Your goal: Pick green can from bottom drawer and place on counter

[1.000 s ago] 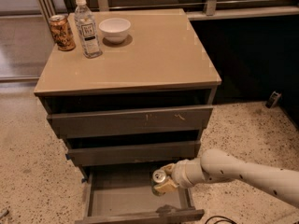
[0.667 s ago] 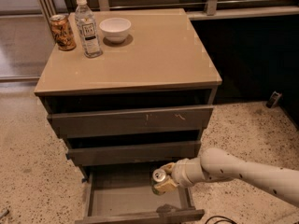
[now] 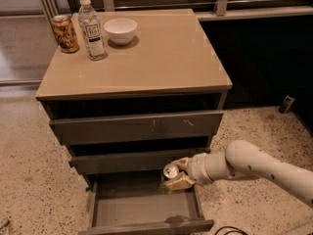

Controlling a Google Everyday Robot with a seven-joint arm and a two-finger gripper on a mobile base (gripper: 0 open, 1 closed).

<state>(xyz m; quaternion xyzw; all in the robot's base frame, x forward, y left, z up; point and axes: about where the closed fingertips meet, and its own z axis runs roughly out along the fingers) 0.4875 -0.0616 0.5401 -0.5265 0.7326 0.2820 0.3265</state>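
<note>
Gripper (image 3: 176, 174) clamped on the green can (image 3: 170, 171), which stands upright between its two tan fingers, silver top uppermost; directly beneath and to the left of the gripper, the open bottom drawer (image 3: 139, 210); well above the gripper, the counter (image 3: 161, 58).

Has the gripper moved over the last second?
Yes. The gripper, holding the green can, has risen from the bottom drawer toward the middle drawer front.
</note>
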